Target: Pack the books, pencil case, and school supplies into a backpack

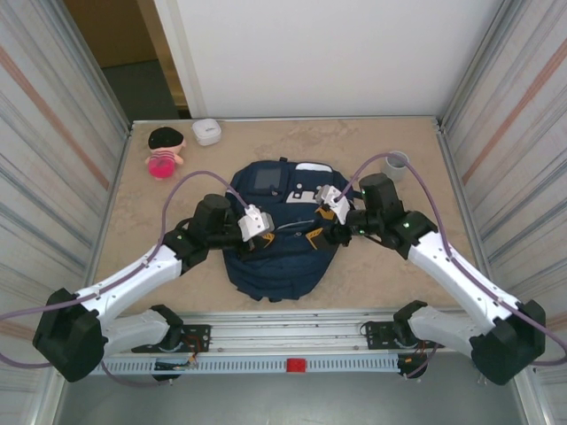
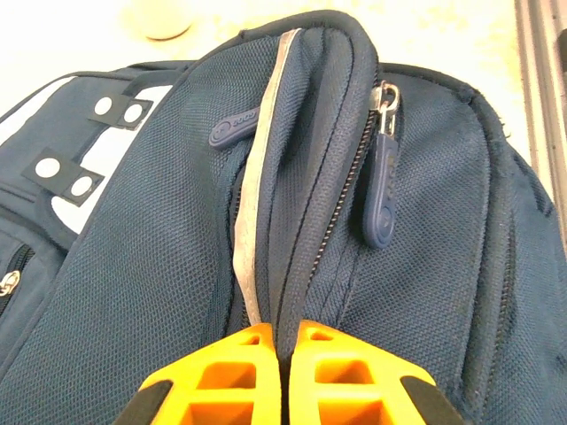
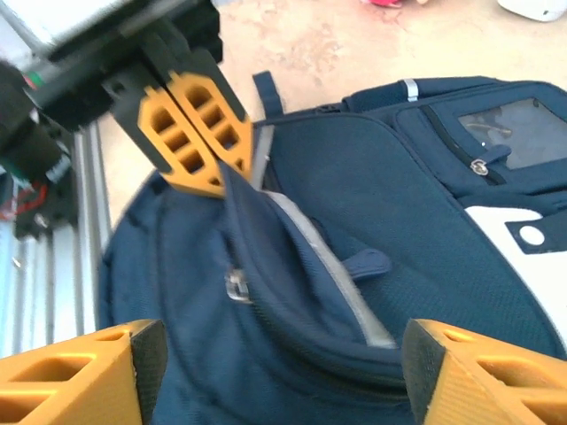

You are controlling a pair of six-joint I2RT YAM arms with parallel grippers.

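1. Navy blue fabric takes the middle of the top view: the backpack [image 1: 279, 257] lies flat at the centre of the sandy bench [image 1: 372, 276], between the two arms.
2. From above, the left pincer [image 1: 264, 232] is over the left-centre part of the backpack and the right pincer [image 1: 319, 232] over its right-centre part. How their jaws stand is hard to read from this height.
3. The left wrist view gives that detail. The left pincer [image 2: 285, 354], at the lower centre of the frame, is closed tight on a raised fold of the backpack [image 2: 133, 292], just beside the white trim stripe [image 2: 254, 195]. A navy zipper pull [image 2: 381, 199] hangs to the right of centre.
4. The right wrist view shows the same pinch from the opposite side: the left pincer [image 3: 220, 177], in the upper left, holds the fold lifted above the rest of the backpack [image 3: 372, 204].
5. In that view the right pincer [image 3: 283, 372] is spread wide, one orange finger [image 3: 80, 372] in each lower corner, and it grips nothing.
6. The top view adds a pink and black doll [image 1: 164, 149] at the upper left of the bench, a white rounded box [image 1: 206, 131] near it, and a grey cup [image 1: 396, 164] at the upper right.
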